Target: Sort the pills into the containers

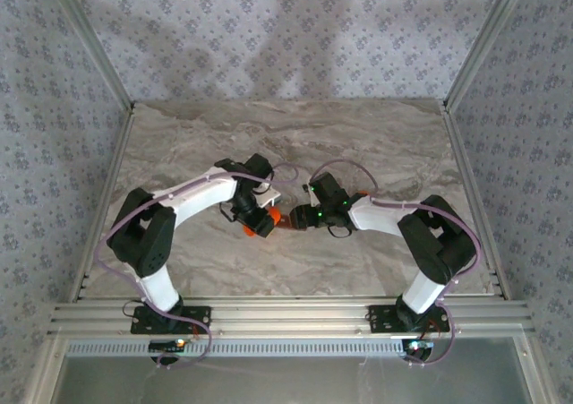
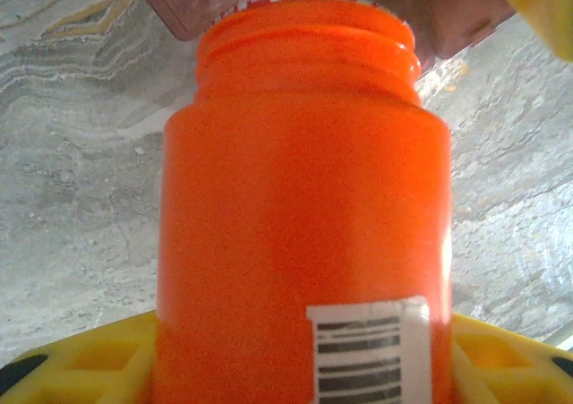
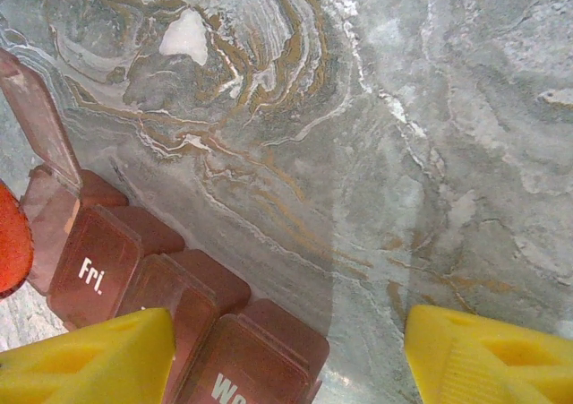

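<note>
**Item 1: containers** (image 3: 134, 287). A dark red-brown strip of square compartments in a row, lying flat on the marble table (image 3: 421, 153). In the overhead view it sits near the middle of the tabletop, between the two grippers. The end compartment's lid (image 3: 31, 108) stands open and tilted up. The next lid reads "Fri." and is closed. A lid further along shows the letters "We", with the rest cut off at the frame edge. What is inside the compartments cannot be made out.

**Item 2: orange bottle** (image 2: 304, 216). A bright orange cylinder with a threaded neck and no cap. It is tipped so that its open mouth points at the containers and sits just beside the open-lid end. Whether the mouth touches the strip cannot be told. A white barcode label (image 2: 372, 350) is on its lower body.

**Item 3: left gripper** (image 2: 295, 382). Yellow fingers are clamped on the base of the orange bottle, one on each side. It is on the bottle's side of the containers.

**Item 4: right gripper** (image 3: 288, 350). The yellow fingers are spread wide and hold nothing. One finger overlaps the closed-lid end of the containers, and the other is over bare table, well apart from the strip.

**Item 5: white blotch** (image 3: 183, 37). It is on the table beyond the containers' open lid. Whether it is a pill or marble veining cannot be told.
</note>
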### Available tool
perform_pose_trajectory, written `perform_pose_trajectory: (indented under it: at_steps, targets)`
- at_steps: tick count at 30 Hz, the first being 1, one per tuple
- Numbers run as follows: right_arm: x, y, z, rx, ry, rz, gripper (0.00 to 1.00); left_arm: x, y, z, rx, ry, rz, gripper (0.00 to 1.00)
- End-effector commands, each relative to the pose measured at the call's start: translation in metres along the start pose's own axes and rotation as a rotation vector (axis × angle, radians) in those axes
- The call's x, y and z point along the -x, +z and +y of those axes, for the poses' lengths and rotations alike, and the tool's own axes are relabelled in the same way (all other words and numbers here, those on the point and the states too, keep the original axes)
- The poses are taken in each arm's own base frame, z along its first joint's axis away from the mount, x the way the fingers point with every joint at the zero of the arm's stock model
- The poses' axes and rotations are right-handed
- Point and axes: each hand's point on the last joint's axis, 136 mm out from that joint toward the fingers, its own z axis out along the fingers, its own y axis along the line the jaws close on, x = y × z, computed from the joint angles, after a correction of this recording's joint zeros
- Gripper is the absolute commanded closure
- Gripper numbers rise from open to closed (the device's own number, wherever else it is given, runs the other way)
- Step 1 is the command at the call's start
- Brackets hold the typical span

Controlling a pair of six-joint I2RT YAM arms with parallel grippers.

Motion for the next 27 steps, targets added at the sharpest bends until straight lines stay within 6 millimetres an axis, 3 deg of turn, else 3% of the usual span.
perform_pose_trajectory:
  at_steps: [1, 11, 27]
  targets:
    - [-0.0255, 0.0173, -0.0084, -0.023, 0.017, 0.085, 0.29, 0.0097, -0.0089, -0.0084, -0.050, -0.008, -0.098, 1.00]
    - [-0.0230, 0.0140, -0.0068, -0.021, 0.015, 0.077, 0.29, 0.0033, -0.0015, -0.0116, -0.083, -0.020, -0.153, 1.00]
    - [-0.0208, 0.0129, -0.0066, -0.026, 0.018, 0.073, 0.28, 0.0064, -0.0092, -0.0085, -0.080, -0.010, -0.255, 1.00]
